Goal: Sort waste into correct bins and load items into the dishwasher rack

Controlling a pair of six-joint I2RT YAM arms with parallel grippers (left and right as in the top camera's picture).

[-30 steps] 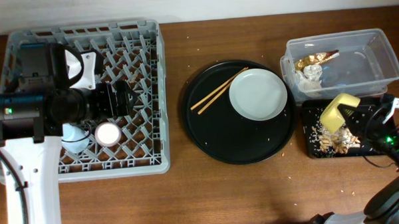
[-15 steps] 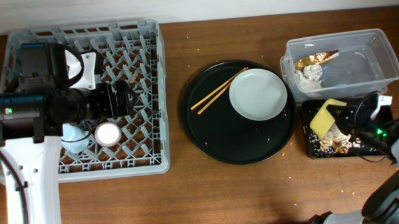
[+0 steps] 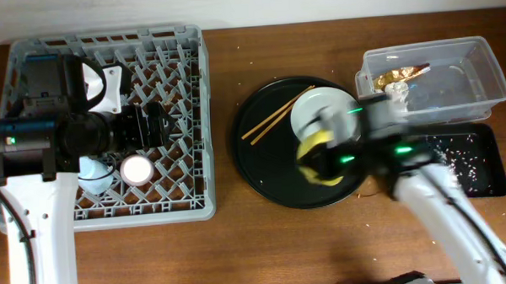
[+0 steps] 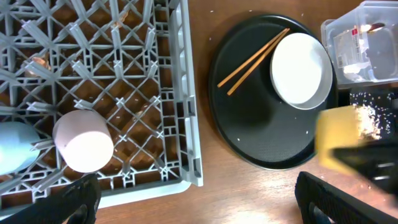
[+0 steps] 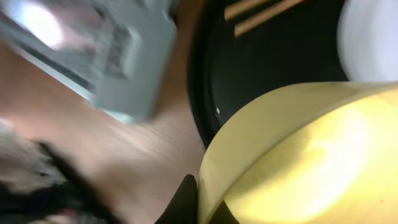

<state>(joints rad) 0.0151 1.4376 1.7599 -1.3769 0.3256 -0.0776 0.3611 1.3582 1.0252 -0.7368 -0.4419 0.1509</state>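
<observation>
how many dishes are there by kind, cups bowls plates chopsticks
cups: 2, pink cup, blue cup
bowl: 1
plate: 1
chopsticks: 2
total: 6

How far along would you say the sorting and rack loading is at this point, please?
Done: pink cup and light-blue cup sit in the dishwasher rack; wrapper in the clear tub, crumbs in the shallow black tray. In hand: the right gripper holds the yellow bowl above the round black tray. Remaining: the white plate and chopsticks, both on that tray.
</observation>
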